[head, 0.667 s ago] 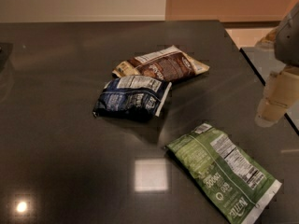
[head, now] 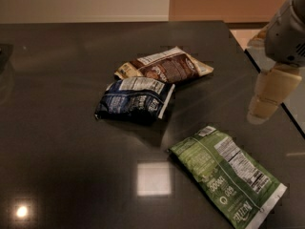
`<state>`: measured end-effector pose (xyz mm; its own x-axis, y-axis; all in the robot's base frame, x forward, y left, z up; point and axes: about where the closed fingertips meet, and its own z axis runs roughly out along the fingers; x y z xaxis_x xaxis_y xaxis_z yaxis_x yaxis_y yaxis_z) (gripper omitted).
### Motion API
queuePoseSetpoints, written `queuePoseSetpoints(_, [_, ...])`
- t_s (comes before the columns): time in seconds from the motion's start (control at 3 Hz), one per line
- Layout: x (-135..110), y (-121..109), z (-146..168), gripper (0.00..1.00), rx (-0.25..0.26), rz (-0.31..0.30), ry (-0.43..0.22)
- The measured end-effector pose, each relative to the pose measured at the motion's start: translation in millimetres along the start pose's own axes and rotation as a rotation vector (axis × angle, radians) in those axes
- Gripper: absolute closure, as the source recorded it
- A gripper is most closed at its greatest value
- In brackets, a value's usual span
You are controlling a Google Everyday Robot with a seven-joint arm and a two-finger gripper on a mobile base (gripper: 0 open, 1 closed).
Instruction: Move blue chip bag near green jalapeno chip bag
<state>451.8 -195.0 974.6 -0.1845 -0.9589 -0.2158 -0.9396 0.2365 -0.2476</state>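
Note:
The blue chip bag (head: 135, 100) lies crinkled near the middle of the dark table, white nutrition panel up. The green jalapeno chip bag (head: 228, 175) lies flat at the front right, a bag's width from the blue one. My gripper (head: 269, 95) hangs above the table's right edge, to the right of both bags, touching neither and holding nothing.
A brown-and-cream bag (head: 167, 67) lies just behind the blue bag, touching it. The dark glossy table (head: 62, 142) ends at its right edge close to my gripper. Light glare spots show on the front part of the table.
My gripper has moved a little to the left, further in over the table's right edge. The bags have not moved.

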Motion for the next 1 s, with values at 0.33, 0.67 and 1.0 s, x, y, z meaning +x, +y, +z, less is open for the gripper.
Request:
queuePoseSetpoints(0.33, [-29.9, -8.9, 13.3, 0.00, -0.012, -0.045, -0.023])
queuePoseSetpoints(0.67, [-64.7, -15.2, 31.4, 0.00, -0.024, -0.087, -0.040])
queuePoseSetpoints(1.0, [-102.0, -11.4, 54.0, 0.00, -0.060, -0.122, -0.059])
